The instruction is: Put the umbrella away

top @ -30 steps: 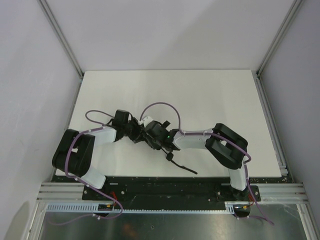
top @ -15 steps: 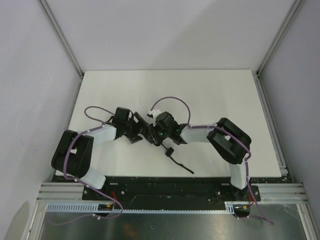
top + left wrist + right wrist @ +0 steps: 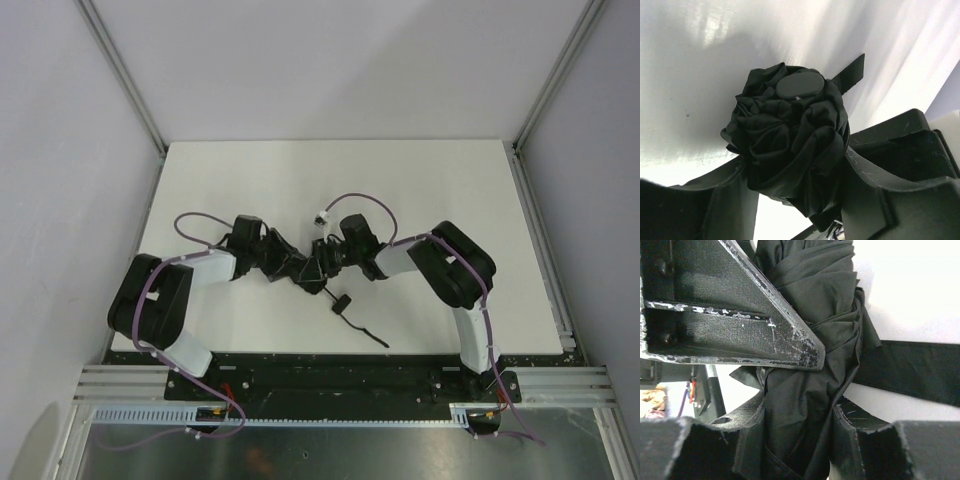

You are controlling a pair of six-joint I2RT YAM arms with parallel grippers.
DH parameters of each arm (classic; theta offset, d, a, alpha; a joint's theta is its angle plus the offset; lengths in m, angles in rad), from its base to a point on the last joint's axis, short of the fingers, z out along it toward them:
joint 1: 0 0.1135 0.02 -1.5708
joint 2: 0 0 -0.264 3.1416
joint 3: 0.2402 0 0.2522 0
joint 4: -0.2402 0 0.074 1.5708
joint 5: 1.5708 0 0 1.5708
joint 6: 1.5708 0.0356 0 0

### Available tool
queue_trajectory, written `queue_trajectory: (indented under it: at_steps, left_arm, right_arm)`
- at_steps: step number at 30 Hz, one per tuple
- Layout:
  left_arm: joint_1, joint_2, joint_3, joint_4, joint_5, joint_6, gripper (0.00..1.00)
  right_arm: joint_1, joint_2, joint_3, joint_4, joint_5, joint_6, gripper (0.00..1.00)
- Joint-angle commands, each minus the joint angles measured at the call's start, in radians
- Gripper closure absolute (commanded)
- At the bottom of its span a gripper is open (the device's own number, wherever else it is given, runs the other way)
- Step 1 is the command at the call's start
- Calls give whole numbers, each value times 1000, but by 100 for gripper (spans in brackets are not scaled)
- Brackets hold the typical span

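Note:
The black folded umbrella [image 3: 306,270] lies low over the white table between my two grippers. Its small handle [image 3: 340,303] and wrist strap [image 3: 372,335] trail toward the near edge. My left gripper [image 3: 288,266] is closing around the bunched canopy [image 3: 790,135] just behind the round end cap [image 3: 800,85], with fabric pressed between both fingers [image 3: 875,185]. My right gripper [image 3: 325,258] is shut on the canopy folds [image 3: 810,385], right beside the left gripper's finger [image 3: 740,315]. A flat closure strap [image 3: 915,371] sticks out to the side. The shaft is hidden.
The white table [image 3: 420,190] is boxed in by grey walls with metal rails at left and right. Purple cables [image 3: 355,200] loop above both wrists. The arm bases and a black rail [image 3: 330,375] run along the near edge.
My right wrist has swung toward the back and turned, its gripper staying on the umbrella. The left gripper shifted slightly right. The handle and strap moved a little away from the near edge.

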Motion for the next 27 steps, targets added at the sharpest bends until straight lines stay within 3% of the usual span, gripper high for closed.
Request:
queue_trajectory:
  at_steps: [1,6,8,13,15,19,27]
  left_arm:
    - [-15,74,-97,-139,-151,114,54]
    - [-15,65,-121,-115,-129,108,93]
    - [-16,63,-131,-110,-113,94,98]
    - [-17,31,-152,-108,-83,52,100]
    - [-17,20,-156,-112,-71,34,100]
    - [-17,20,-155,-132,-57,4,100]
    - [-19,36,-153,-171,-50,-29,100]
  right_arm:
    - [-7,65,-53,-109,-132,1,100]
    - [-21,28,-52,-112,-111,18,97]
    - [-20,-6,-50,-139,-51,15,81]
    - [32,-154,-50,-289,250,-78,27]
    - [82,-214,-48,-340,391,-126,15]
    - [200,-262,-18,-441,670,-213,10]
    - [366,-130,124,-548,1129,-318,17]
